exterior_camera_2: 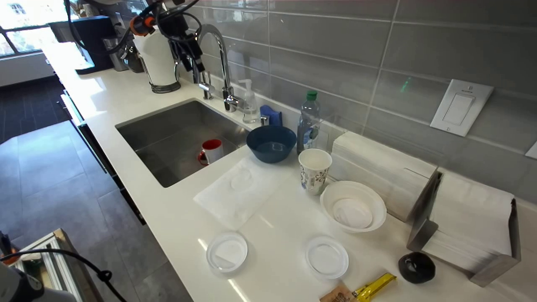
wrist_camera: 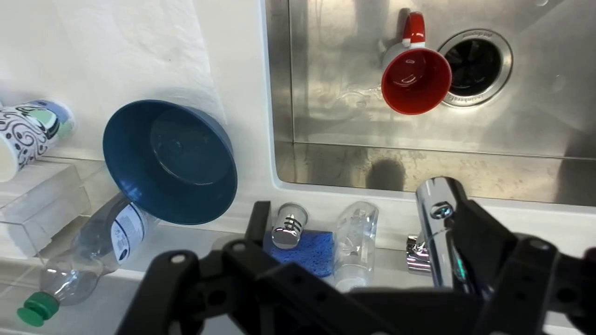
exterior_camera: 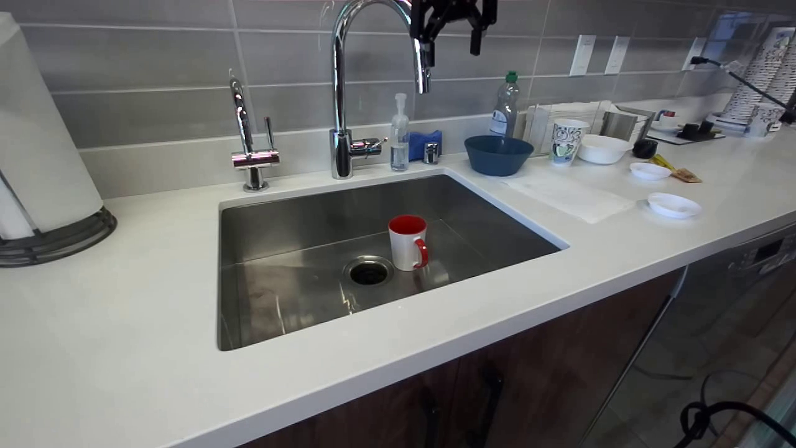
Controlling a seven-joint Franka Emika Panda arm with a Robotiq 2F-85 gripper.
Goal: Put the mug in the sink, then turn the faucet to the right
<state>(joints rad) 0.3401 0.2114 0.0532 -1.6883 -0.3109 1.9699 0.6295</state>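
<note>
There's the mug (exterior_camera: pixel 403 246), upright in the sink (exterior_camera: pixel 292 224), right beside the drain (exterior_camera: pixel 368 272)! And up high hangs the gripper (exterior_camera: pixel 453 57), jaws spread wide and empty, one of them right by the faucet (exterior_camera: pixel 339 93); touching or just apart, it's impossible to tell.

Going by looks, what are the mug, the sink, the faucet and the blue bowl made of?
Mug: probably glazed ceramic; glossy highlights in its red inside.
Sink: likely stainless steel, satin finish; grey with blurred reflections.
Faucet: polished metal or chrome plating; bright mirrorlike streaks.
Blue bowl: smooth, faint sheen, one colour; perhaps plastic, ceramic possible.
</note>
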